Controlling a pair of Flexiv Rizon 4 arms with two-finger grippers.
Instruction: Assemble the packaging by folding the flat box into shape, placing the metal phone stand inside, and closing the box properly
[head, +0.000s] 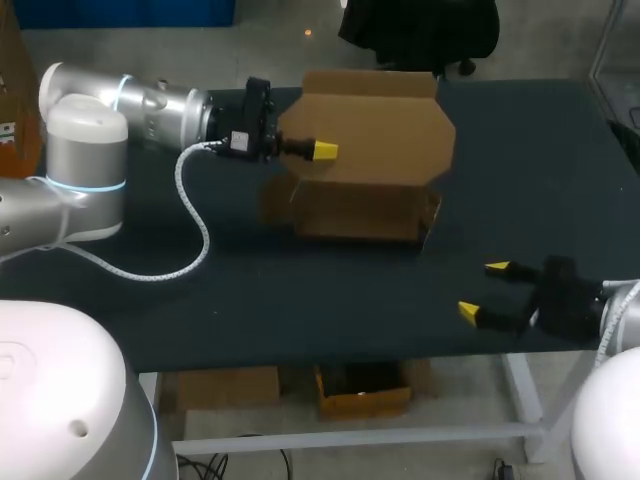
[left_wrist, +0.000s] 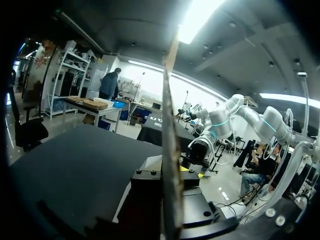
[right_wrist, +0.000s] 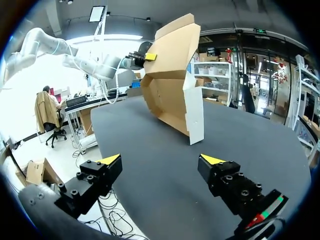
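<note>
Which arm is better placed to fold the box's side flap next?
Probably right. The left claw is shut on the box at its raised lid; the right claw is open, empty, facing it.

A dark, matte-topped table (head: 340, 300) spreads across the work area, its flat surface seen from above and from both wrist cameras. A pale metal frame (head: 524, 392) supports it beneath the near edge.

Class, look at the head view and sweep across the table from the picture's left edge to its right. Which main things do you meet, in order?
left arm → cardboard box → right gripper
</note>
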